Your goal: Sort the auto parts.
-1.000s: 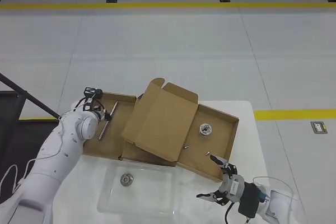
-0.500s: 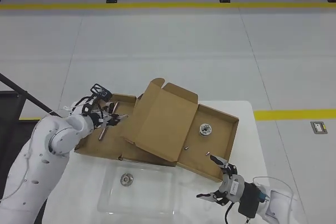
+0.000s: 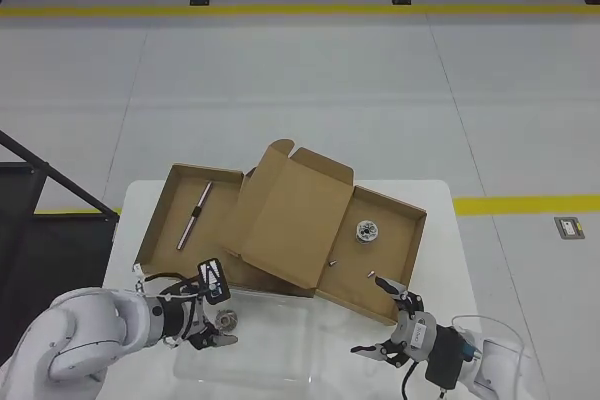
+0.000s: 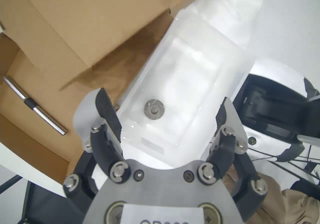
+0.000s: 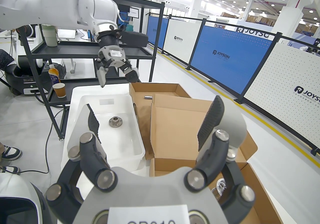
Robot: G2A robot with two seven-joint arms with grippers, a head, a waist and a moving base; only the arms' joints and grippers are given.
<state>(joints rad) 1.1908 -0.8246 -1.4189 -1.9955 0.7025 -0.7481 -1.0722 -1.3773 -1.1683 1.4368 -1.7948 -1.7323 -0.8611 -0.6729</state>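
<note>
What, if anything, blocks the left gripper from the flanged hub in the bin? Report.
Seemingly nothing, so likely yes: the left gripper hangs open above the flanged hub in the clear bin.

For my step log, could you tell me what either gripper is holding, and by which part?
Nothing is held: left gripper and right gripper are both open and empty.

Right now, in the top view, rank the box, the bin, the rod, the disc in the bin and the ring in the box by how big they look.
1. box
2. bin
3. rod
4. disc and ring: these look about alike, so they are not ranked.
</note>
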